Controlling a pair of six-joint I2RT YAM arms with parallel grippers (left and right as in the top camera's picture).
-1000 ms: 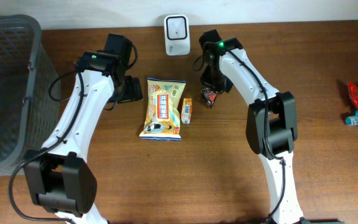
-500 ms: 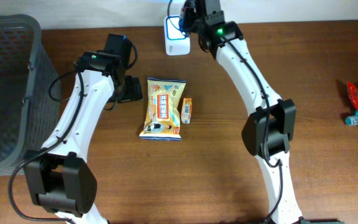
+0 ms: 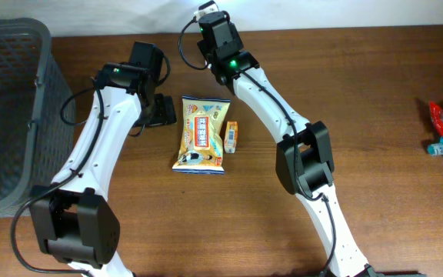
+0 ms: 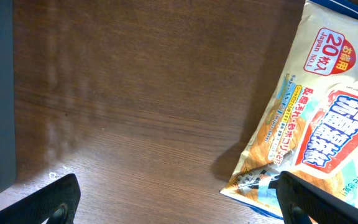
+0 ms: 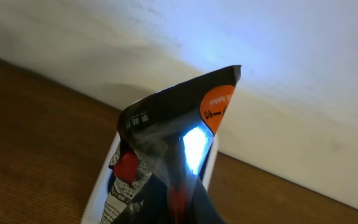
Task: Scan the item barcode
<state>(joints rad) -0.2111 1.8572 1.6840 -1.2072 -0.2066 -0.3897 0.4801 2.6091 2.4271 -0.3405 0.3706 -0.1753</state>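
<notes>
Right tool (image 3: 208, 17) pinches a dark packet (image 5: 166, 143), lit blue over the white scanner (image 5: 99, 190). Left tool (image 4: 179, 205) hangs spread wide above the worktop (image 4: 135, 93), just beside the snack bag (image 4: 316, 124).

Scanner (image 5: 96, 195) mostly behind packet (image 5: 160, 124)

White shells and chunky black joint housings ran along the left arm (image 3: 91, 142) and the right arm (image 3: 271, 104) alike, each with a small green light (image 3: 116, 71) glowing near its wrist. Black cables (image 3: 66, 108) looped loose off the left arm, and the left pincer (image 4: 179, 204) ended in matte black fingertips (image 4: 53, 200).
</notes>
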